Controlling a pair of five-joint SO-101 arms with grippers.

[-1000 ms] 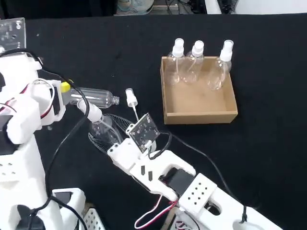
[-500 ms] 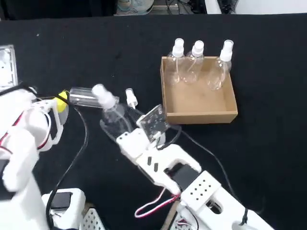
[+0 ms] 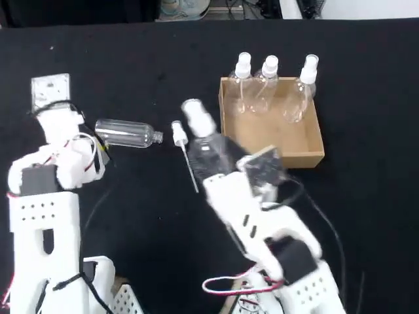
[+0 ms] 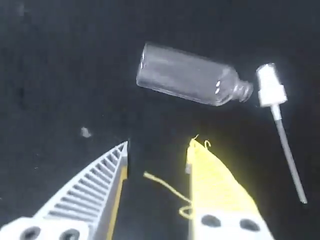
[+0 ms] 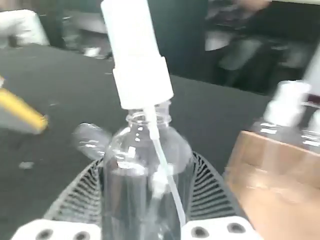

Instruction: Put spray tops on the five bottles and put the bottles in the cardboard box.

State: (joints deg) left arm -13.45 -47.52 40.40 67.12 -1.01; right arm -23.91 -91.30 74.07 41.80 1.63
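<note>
Bench (image 3: pixel 366 196): black, matt, cloth-like. Lying bottle (image 3: pixel 127 133) and upright bottle (image 5: pixel 142 190): clear glossy plastic. Loose spray top (image 3: pixel 179 133): smooth white plastic. Cardboard box (image 3: pixel 272 159): brown, matt. Left tool (image 4: pixel 159 147): plastic, one finger ribbed white, one yellow.

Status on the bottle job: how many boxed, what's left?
Done: three capped bottles stand in the cardboard box. In hand: right gripper holds a fourth bottle, spray top on its neck, beside the box. Left: fifth bottle lies uncapped on the table, loose spray top next to it, left gripper open nearby.
</note>
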